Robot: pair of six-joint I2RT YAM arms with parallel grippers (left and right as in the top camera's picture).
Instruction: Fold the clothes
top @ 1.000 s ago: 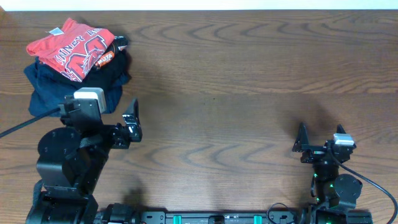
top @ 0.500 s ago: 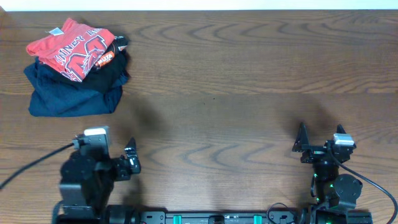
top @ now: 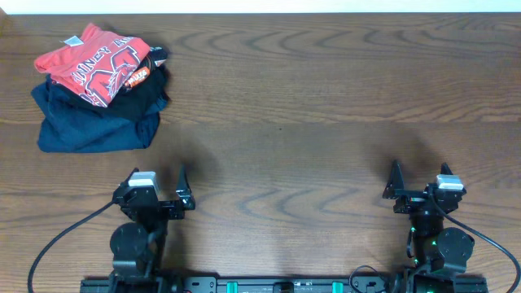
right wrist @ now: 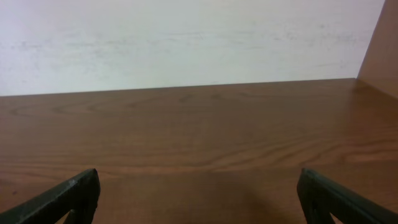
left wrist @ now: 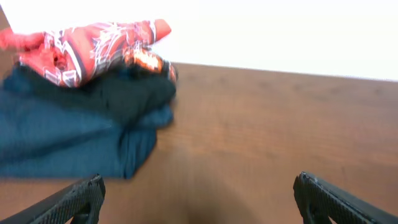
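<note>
The T-shirt (top: pixel 94 61) was coral-red with white-and-dark block lettering, the shirt (top: pixel 146 96) black, the folded garment (top: pixel 89 130) navy blue, the table (top: pixel 326 98) brown wood-grain.

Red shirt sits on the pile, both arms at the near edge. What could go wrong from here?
1. The red T-shirt lies crumpled on the black shirt and navy garment; a deep pinch may drag those along.
2. All three lie far left, so the open right pincer may struggle to reach them.
</note>
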